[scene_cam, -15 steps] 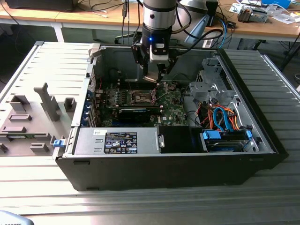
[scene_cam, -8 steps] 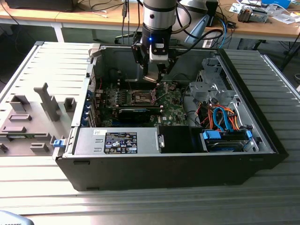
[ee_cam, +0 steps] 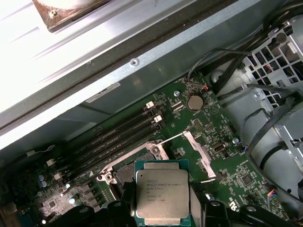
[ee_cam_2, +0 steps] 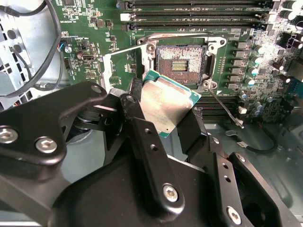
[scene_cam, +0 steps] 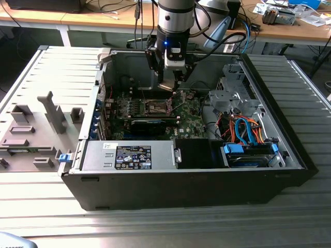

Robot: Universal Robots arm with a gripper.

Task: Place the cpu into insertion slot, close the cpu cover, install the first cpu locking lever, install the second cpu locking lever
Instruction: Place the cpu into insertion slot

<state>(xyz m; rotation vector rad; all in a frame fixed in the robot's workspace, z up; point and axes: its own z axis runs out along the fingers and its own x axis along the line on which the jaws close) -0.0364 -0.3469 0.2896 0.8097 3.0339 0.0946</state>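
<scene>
My gripper (scene_cam: 168,82) hangs inside the open computer case, shut on the cpu (ee_cam_2: 165,106), a flat square chip with a dull silver top. One black finger (ee_cam_2: 135,101) presses on each side edge of the chip. It hovers tilted just above and beside the insertion slot (ee_cam_2: 182,66), a dark square socket with bare contacts on the green board. In the first wrist view the cpu (ee_cam: 162,196) covers part of the insertion slot (ee_cam: 124,176). The cpu cover (ee_cam_2: 108,68) stands raised beside the socket. A thin wire lever (ee_cam_2: 227,111) sticks out free on the socket's other side.
Long black memory slots (ee_cam_2: 199,9) run beside the socket. A grey power supply (scene_cam: 129,155) fills the case's front on the exterior view's left. Orange and blue cables (scene_cam: 243,129) and a metal drive cage (scene_cam: 232,95) sit on its right. The case wall (scene_cam: 124,64) rises behind the arm.
</scene>
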